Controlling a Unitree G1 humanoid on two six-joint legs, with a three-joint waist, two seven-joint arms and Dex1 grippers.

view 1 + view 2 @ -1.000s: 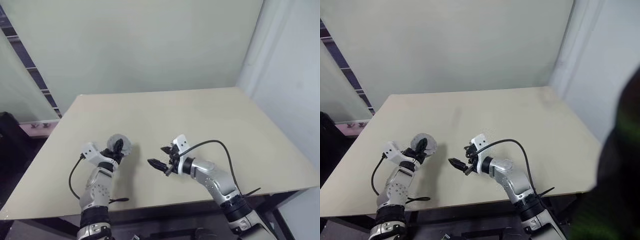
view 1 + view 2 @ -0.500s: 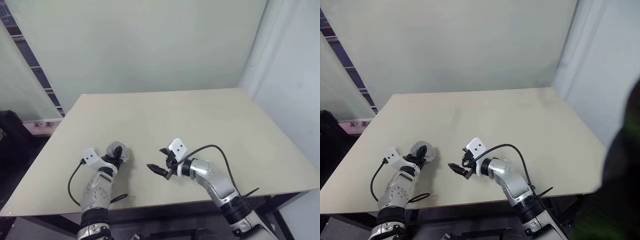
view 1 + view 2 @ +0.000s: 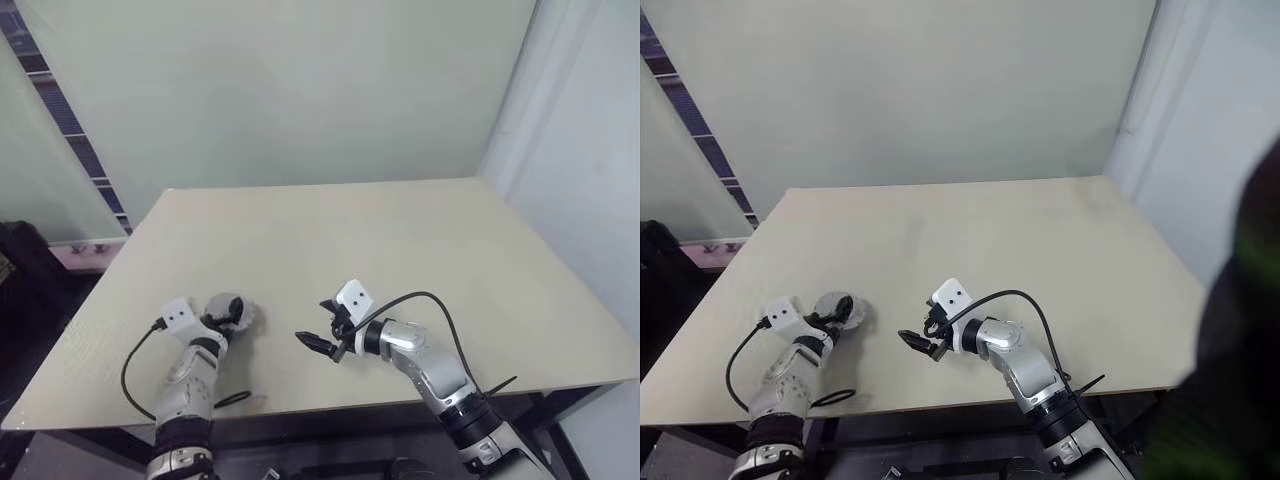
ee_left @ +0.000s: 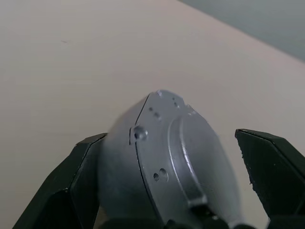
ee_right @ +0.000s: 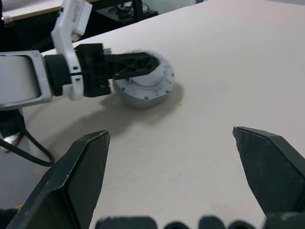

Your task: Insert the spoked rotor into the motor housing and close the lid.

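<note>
A round grey motor housing [image 5: 144,90] rests on the beige table [image 3: 400,250] near its front left. In the left wrist view a seam runs around this body [image 4: 157,157], and I cannot tell the lid apart from the housing there. The spoked rotor is hidden. My left gripper [image 3: 232,316] straddles the housing with its fingers spread, and one finger [image 4: 271,167] stands clear of the metal. To the right my right gripper [image 3: 312,322] is open, holds nothing and points toward the housing from a hand's width away.
The table's front edge [image 3: 330,405] runs just below both grippers. A black cable [image 3: 135,365] loops off the left forearm over that edge. Pale walls stand behind and to the right, and dark furniture [image 3: 25,265] sits beyond the table's left side.
My left gripper has sunk a little toward the front left and opened, and the housing it held tilted up now sits on the table. The right gripper has also sunk a little toward the front.
</note>
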